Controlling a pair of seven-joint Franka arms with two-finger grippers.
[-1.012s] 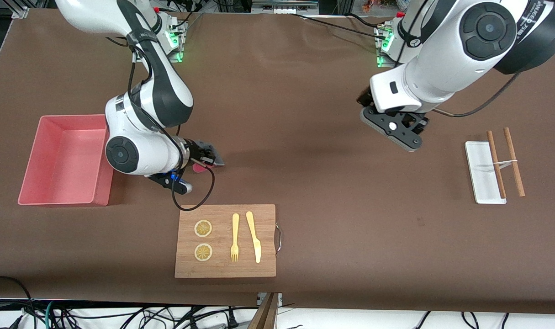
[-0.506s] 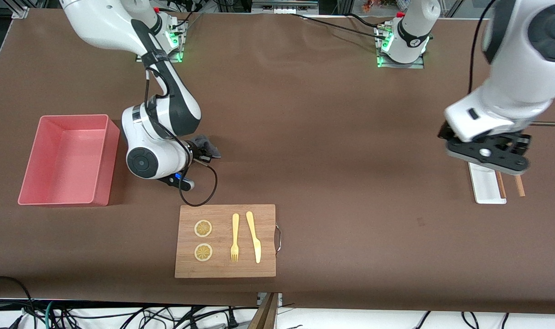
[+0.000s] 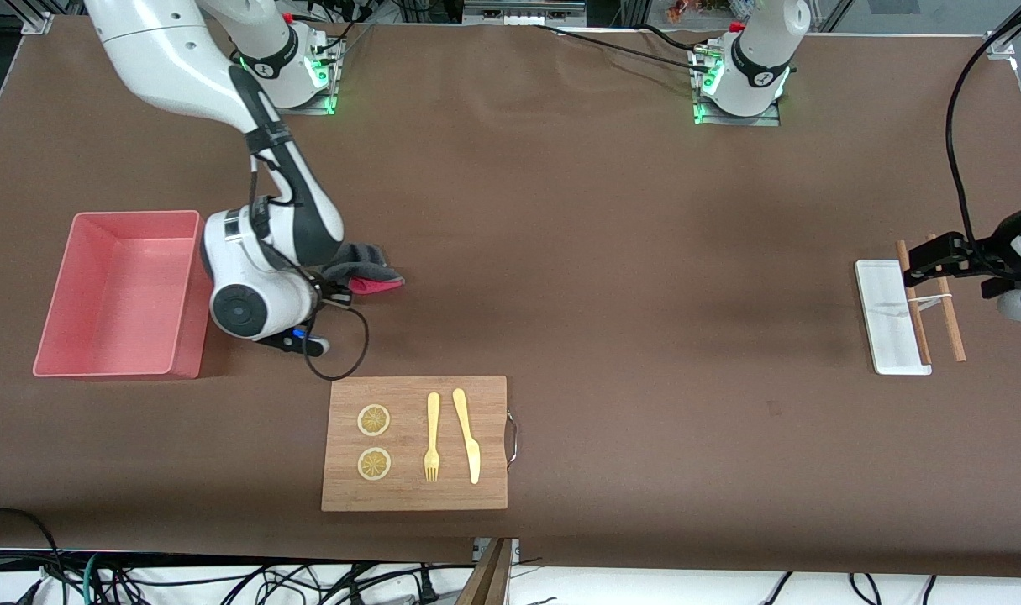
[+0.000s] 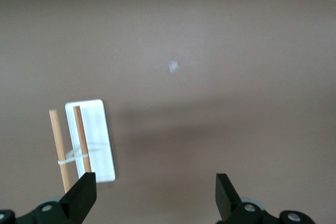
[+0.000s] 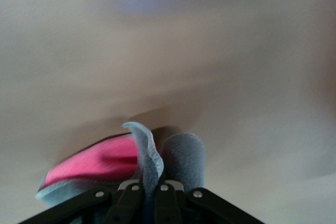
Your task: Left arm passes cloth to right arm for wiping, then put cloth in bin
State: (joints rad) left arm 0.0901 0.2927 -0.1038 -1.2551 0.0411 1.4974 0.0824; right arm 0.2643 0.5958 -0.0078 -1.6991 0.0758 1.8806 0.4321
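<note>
My right gripper (image 3: 335,283) is shut on the cloth (image 3: 367,270), dark grey with a magenta-pink face showing. It holds the cloth low at the table surface, beside the pink bin (image 3: 186,357) and farther from the front camera than the cutting board. In the right wrist view the cloth (image 5: 105,163) bunches out of the closed right gripper (image 5: 149,190). The bin holds nothing that I can see. My left gripper (image 3: 947,259) is open and empty at the left arm's end of the table, over the wooden sticks. The left wrist view shows the left gripper (image 4: 155,198) spread wide.
A wooden cutting board (image 3: 485,395) with two lemon slices, a fork and a knife lies near the front edge. A small flat white tray (image 3: 884,315) and two banded wooden sticks (image 3: 947,307) lie at the left arm's end; both also show in the left wrist view (image 4: 97,129).
The left arm has swung from mid-table out to its own end, by the white tray. The right gripper has shifted the cloth slightly toward the bin; its pink face now shows.
</note>
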